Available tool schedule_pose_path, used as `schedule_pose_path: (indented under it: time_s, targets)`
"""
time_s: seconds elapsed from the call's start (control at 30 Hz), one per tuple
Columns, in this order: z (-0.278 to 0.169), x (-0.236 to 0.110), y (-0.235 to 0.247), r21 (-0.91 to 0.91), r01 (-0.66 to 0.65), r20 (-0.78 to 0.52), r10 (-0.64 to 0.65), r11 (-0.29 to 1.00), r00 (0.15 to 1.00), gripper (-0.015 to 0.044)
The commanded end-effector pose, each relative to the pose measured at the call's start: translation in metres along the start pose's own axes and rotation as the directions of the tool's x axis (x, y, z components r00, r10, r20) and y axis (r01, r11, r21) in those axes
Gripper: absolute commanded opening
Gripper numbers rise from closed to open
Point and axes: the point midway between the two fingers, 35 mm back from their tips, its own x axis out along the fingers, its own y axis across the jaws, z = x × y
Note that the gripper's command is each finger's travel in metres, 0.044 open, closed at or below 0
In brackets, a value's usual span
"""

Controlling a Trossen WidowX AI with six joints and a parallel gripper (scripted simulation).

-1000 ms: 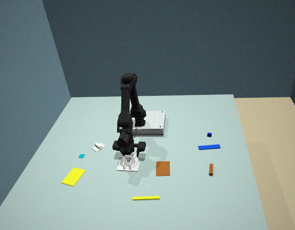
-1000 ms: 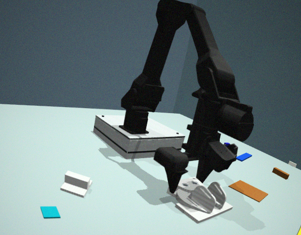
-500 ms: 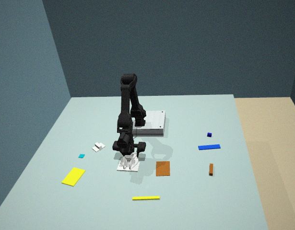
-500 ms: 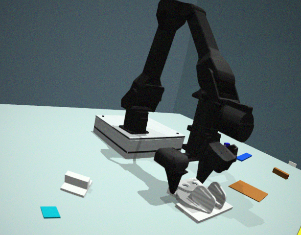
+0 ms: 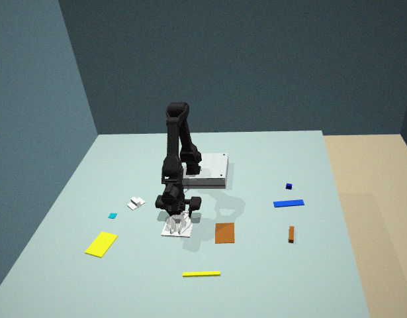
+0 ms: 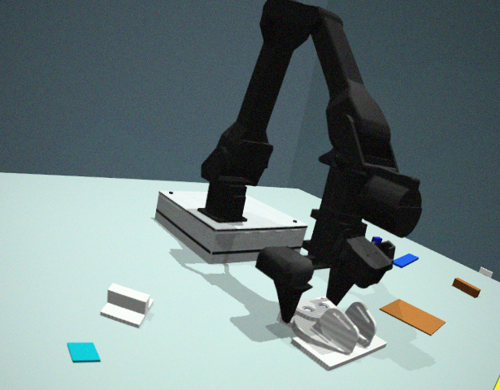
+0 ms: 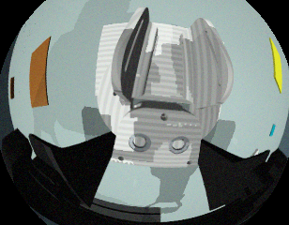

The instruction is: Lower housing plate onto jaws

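The housing plate (image 5: 179, 216) (image 6: 314, 314) (image 7: 159, 128) is pinched edge to edge by the gripper (image 5: 180, 215) (image 6: 310, 312) (image 7: 158, 139) at the jaws' (image 5: 171, 227) (image 6: 338, 329) (image 7: 212, 70) rear, presumably so that both stubs can be met squarely and its top left uncovered.

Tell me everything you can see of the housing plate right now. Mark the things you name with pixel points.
The housing plate (image 6: 315, 309) (image 7: 159, 130) is pale grey, finely ribbed, rigid-looking, with small dark holes. Two round stubs ringed in grey show in it side by side. It lies roughly flat behind the two upright curved jaws, above the white base (image 5: 176, 235) (image 6: 330, 361) (image 7: 106, 39). The gripper (image 5: 180, 216) (image 6: 310, 312) (image 7: 158, 139) holds it by opposite sides. Whether it is fully seated, I cannot tell.
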Motion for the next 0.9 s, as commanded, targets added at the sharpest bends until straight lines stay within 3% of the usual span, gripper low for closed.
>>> schedule_pose_path:
  time_s: [0.0,0.67,0.77,0.87]
  targets:
    - [0.0001,0.0011,0.0001,-0.003,-0.001,0.002,0.001,1.000,1.000,0.0351]
    - [0.0001,0.0011,0.0001,-0.003,-0.001,0.002,0.001,1.000,1.000,0.0351]
    - [-0.0001,0.0002,0.0000,0.000,0.000,0.000,0.000,1.000,1.000,0.0430]
    - [-0.0001,0.0002,0.0000,0.000,0.000,0.000,0.000,1.000,1.000,0.0440]
